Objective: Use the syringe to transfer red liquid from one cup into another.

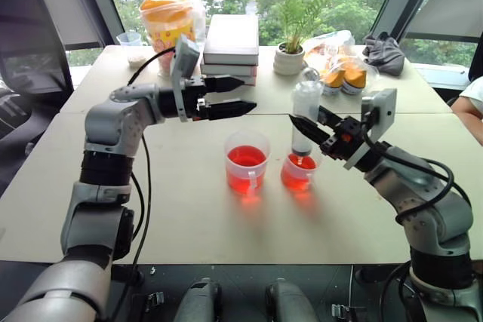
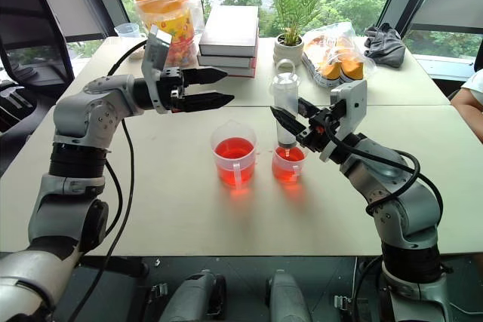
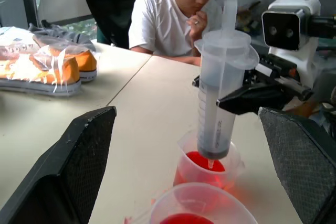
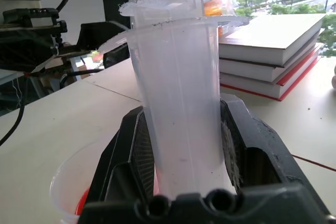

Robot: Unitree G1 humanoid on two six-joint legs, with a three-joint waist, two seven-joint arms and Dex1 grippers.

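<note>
My right gripper [image 1: 306, 120] is shut on the barrel of the clear syringe [image 1: 306, 111] and holds it upright. The syringe's tip hangs just over the red liquid [image 3: 202, 160] in the smaller cup [image 1: 300, 173]. Its grey plunger seal sits low in the barrel, which looks empty. The larger handled cup [image 1: 247, 162], also with red liquid, stands just to the left of the smaller one. My left gripper [image 1: 249, 93] hovers open above and to the left of the larger cup, pointing right, with nothing between its fingers [image 3: 79, 166].
At the back of the table stand a stack of books [image 1: 232, 47], a potted plant [image 1: 290, 52], a bagged orange tub [image 1: 172, 16], bagged shoes [image 1: 343, 75] and a grey cloth [image 1: 385, 54]. A person [image 3: 173, 19] sits at the table's right side.
</note>
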